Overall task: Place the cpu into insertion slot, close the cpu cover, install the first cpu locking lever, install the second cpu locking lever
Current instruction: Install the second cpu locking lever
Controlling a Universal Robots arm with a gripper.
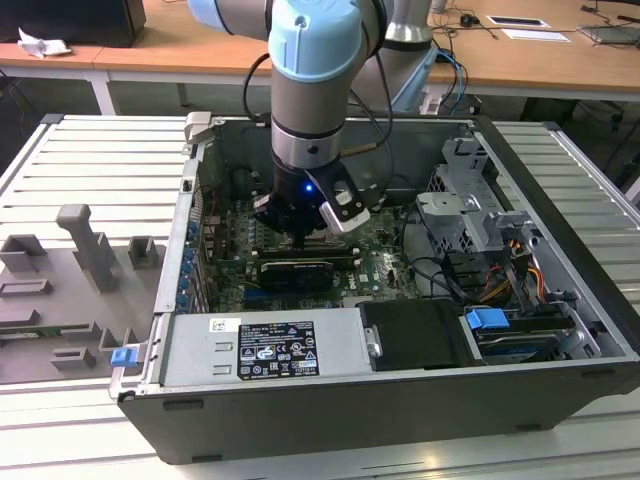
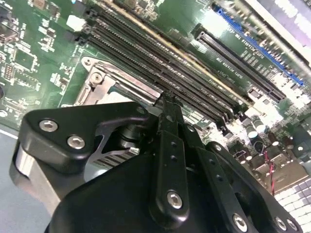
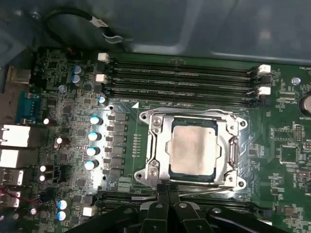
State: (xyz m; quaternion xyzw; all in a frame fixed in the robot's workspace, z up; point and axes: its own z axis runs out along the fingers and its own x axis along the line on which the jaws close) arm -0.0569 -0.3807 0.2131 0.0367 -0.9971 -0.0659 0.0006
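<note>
The cpu [image 3: 193, 148], pale and silvery-beige, lies flat in the insertion slot [image 3: 151, 171] on the green board. The cpu cover [image 3: 156, 145], a silvery frame, lies closed around it, and the chip shows through its cut-out. My gripper [image 3: 167, 190] is shut, its fingertips together at the socket's edge, right by a thin metal locking lever [image 3: 206, 190] that runs along that edge. In the second wrist view the fingertips [image 2: 168, 103] sit just beside a socket corner [image 2: 97, 80]. In the exterior view the gripper [image 1: 303, 238] reaches down inside the open computer case.
Long black memory slots [image 3: 180, 80] run along the socket's far side. Blue-topped capacitors [image 3: 95, 136] stand beside it. In the case, a metal drive cage [image 1: 470, 215], loose cables [image 1: 430, 265] and a power supply box [image 1: 260, 345] surround the board.
</note>
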